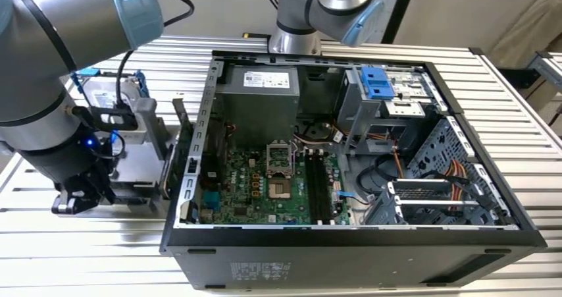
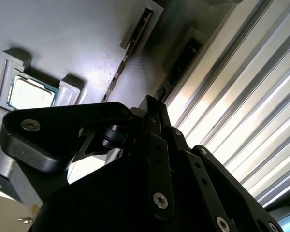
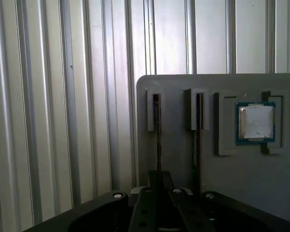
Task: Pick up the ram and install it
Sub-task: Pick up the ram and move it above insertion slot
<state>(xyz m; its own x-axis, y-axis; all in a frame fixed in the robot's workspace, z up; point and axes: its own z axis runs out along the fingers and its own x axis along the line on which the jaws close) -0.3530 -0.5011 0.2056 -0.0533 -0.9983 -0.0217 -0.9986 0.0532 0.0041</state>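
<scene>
A robotics lab: a grey arm beside an opened computer case on a ribbed metal table.

open black pc case on slatted metal table. green motherboard inside, grey power supply beside it. blue bracket and orange cables toward exterior view's right. grey tray holds square silver chip in recess.

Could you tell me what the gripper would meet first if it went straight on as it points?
Most likely the ram, on edge in a slot of the grey tray, lined up with the gripper; depth is unclear.
</scene>
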